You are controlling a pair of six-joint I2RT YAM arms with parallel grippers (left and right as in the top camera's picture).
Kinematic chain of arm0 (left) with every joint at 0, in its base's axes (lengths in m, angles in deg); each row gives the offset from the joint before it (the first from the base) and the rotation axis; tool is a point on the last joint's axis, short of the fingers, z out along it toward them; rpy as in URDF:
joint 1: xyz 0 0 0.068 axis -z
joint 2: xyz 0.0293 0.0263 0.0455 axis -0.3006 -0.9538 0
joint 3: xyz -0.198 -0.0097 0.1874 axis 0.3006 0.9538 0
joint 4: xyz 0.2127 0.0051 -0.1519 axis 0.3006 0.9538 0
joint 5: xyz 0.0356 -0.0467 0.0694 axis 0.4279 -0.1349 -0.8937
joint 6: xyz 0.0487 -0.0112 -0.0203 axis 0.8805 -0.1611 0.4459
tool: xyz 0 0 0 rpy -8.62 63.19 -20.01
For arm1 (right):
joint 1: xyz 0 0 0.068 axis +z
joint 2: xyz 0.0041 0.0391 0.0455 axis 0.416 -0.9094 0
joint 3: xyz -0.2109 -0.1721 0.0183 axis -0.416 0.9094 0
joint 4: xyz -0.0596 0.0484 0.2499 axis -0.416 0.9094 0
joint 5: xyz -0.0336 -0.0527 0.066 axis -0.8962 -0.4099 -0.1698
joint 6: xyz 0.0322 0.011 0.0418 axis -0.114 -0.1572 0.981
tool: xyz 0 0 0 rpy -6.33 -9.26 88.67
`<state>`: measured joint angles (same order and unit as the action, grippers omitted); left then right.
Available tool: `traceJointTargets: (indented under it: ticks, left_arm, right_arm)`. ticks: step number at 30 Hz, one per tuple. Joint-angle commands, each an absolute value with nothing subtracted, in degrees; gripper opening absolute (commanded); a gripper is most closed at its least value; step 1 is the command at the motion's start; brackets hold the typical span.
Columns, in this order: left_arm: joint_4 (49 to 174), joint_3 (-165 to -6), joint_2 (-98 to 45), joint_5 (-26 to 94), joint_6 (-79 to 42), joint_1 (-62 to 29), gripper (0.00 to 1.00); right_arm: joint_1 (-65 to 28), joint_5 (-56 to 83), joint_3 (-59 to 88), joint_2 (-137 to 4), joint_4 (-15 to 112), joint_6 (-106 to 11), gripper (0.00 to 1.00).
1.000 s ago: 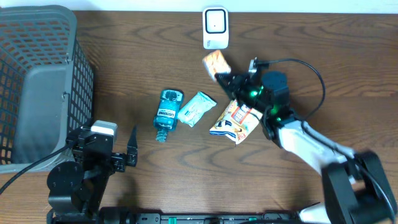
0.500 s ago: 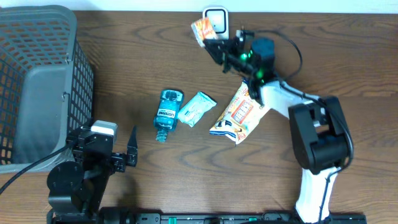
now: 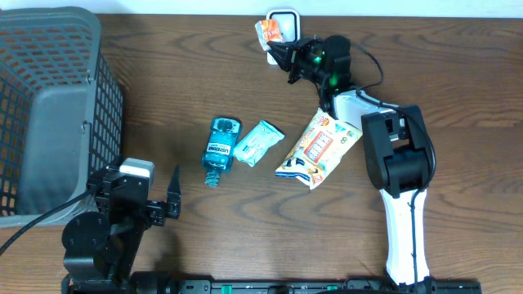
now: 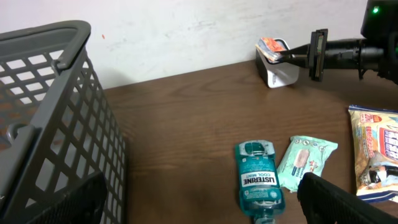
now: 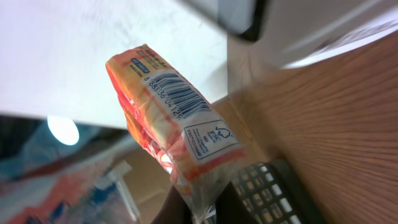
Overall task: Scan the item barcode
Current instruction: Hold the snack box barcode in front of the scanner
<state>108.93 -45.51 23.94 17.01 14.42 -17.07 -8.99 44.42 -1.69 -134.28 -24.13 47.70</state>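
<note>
basket (image 3: 105, 106) left; bottle (image 3: 221, 149), wipes (image 3: 258, 142), snack bag (image 3: 317, 149) in row mid-table; packet (image 3: 268, 31) beside scanner (image 3: 284, 16).

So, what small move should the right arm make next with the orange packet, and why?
Probably a small wrist turn, bringing the barcode to face the scanner. The right gripper is shut on the orange packet just in front of the scanner, and in the wrist view the barcode looks toward the camera rather than squarely at the scanner's dark window.

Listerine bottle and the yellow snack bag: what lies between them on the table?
A pale green packet lies between the Listerine bottle and the yellow snack bag, close beside the bottle; the overhead view shows it best.
</note>
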Motion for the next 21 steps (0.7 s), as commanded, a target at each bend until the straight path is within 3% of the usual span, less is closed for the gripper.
traceJointTargets:
  ticks: [1,9,12,21]
  left_arm:
    - [108.74,-45.75,23.98,17.75,13.90,-17.04,0.98]
    - [108.74,-45.75,23.98,17.75,13.90,-17.04,0.98]
    - [108.74,-45.75,23.98,17.75,13.90,-17.04,0.98]
    - [108.74,-45.75,23.98,17.75,13.90,-17.04,0.98]
  right_arm:
    - [-9.69,42.22,-3.44,-135.70,-24.28,53.56,0.02]
    - [-10.52,39.51,-3.57,-135.73,-22.60,52.53,0.02]
    - [-10.93,38.57,-4.51,-135.73,-22.55,46.02,0.01]
    - [-9.16,38.39,-6.13,-135.73,-22.51,46.54,0.01]
